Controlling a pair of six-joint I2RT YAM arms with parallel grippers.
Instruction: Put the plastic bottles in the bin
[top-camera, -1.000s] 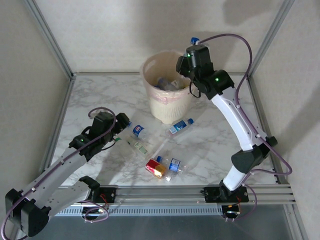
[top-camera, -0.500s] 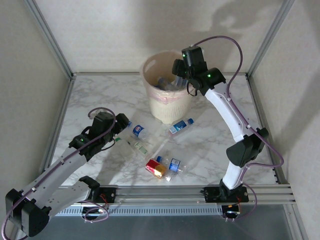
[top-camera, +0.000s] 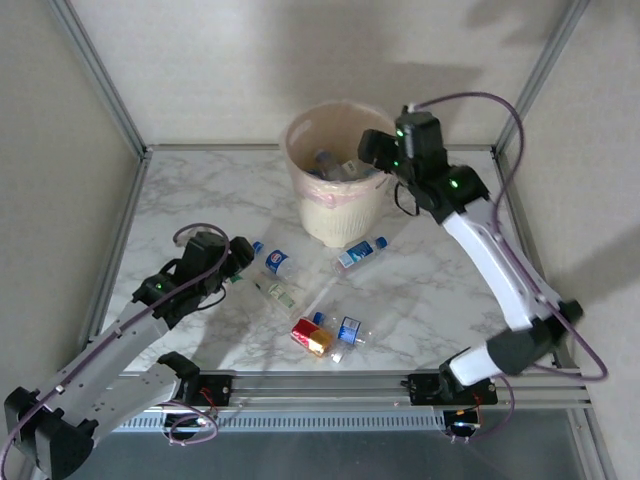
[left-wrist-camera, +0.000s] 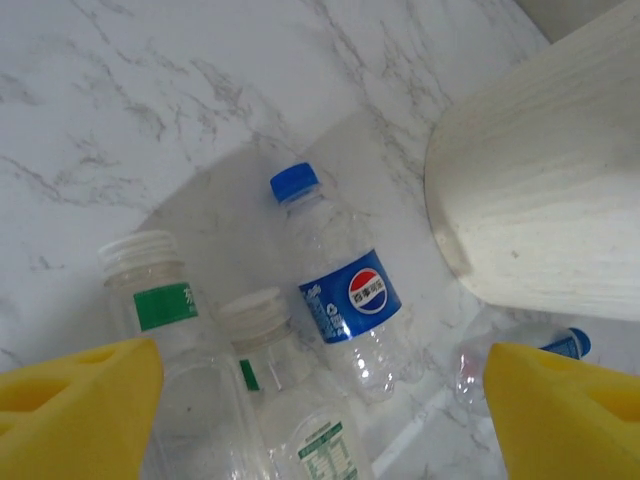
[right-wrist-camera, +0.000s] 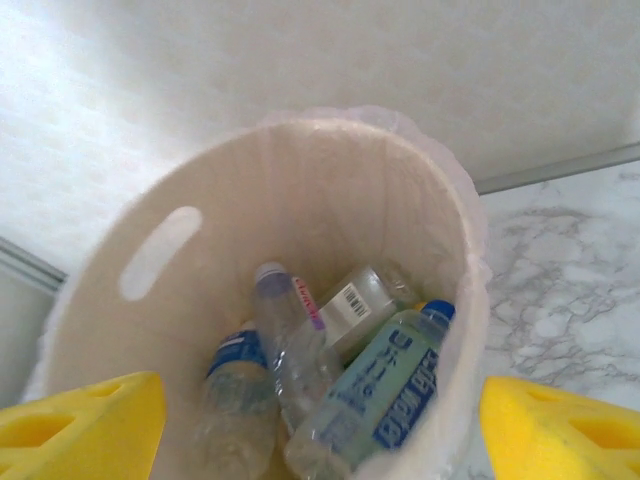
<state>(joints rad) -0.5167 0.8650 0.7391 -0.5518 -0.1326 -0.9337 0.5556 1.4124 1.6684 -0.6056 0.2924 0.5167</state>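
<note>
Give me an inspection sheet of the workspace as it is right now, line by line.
Surface: marble-pattern table, no spills seen.
Job's things: bin upright at the far middle, holding bottles; several plastic bottles loose on the table, including a Pepsi bottle.
Clutter: a red-and-gold can among the bottles.
Grippers: left gripper open above the loose bottles; right gripper open, empty, above the bin.
Cables: purple cables run along both arms.
Surroundings: metal frame posts, plain walls.

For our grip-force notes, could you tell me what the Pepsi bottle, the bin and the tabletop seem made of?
Pepsi bottle: thin clear plastic, glossy, with a see-through ribbed body. Bin: probably matte cream plastic, with a faintly grained wall. Tabletop: smooth white marble look with grey veins, possibly laminate.
</note>
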